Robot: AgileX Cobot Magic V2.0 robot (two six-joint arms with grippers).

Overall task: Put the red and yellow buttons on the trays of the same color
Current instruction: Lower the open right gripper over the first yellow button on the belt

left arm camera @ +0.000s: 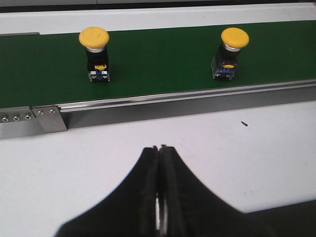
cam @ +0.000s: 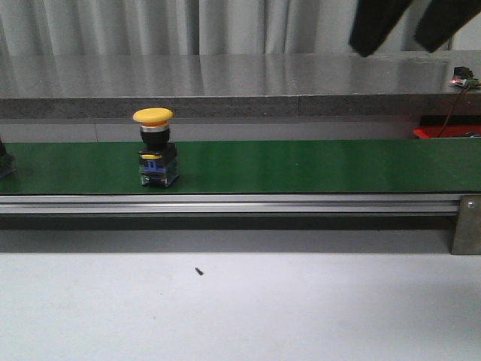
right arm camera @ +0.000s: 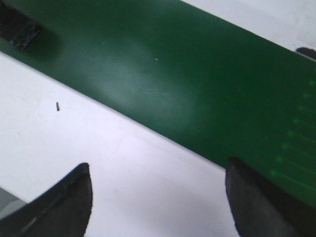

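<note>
A yellow button with a mushroom cap and a black base stands upright on the green belt. The left wrist view shows it and a second yellow button farther along the belt; in the front view only an edge of that second one shows. No red button is in view. A thin sliver of the red tray lies behind the belt at the right; the yellow tray is out of view. My left gripper is shut and empty over the white table. My right gripper hangs open and empty by the belt's near edge.
The belt's metal rail runs along its front, with a bracket at the right end. A grey stone ledge rises behind the belt. A small black speck lies on the white table.
</note>
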